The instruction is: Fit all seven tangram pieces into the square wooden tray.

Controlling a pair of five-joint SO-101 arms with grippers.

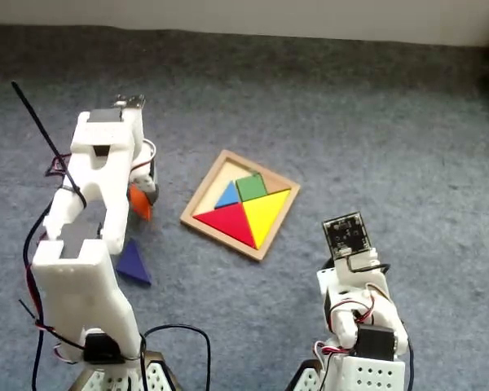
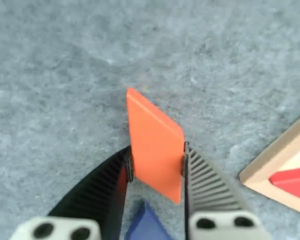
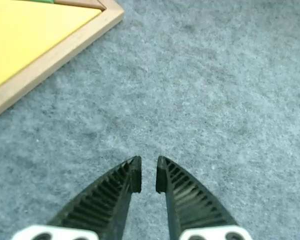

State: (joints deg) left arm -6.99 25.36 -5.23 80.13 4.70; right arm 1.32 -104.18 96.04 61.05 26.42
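Grey carpet is what I'm working on, short fuzzy pile across the whole surface, with a pale strip of wall along the far edge in the high view.

My left gripper is clamped on the orange piece, a parallelogram. One finger presses each long side, and the piece sticks out well past the tips. I honestly can't tell if it's touching the carpet or held just off it. From above, that puts it left of the wooden tray, near but apart from it. In my left wrist view a corner of the tray peeks in to one side. The dark blue triangle lies flat on the carpet close to my left arm, nearer my base than the orange one.

The tray sits turned like a diamond, roughly between my two arms. It holds the red triangle and the yellow triangle side by side, edges touching. The green square and a small blue triangle sit just behind them. Bare wood shows along the tray's far-left side.

My right gripper hangs over plain carpet, fingers pulled nearly together with a thin slit between the tips, gripping nothing. The tray's near corner and the yellow triangle lie a bit ahead of it.
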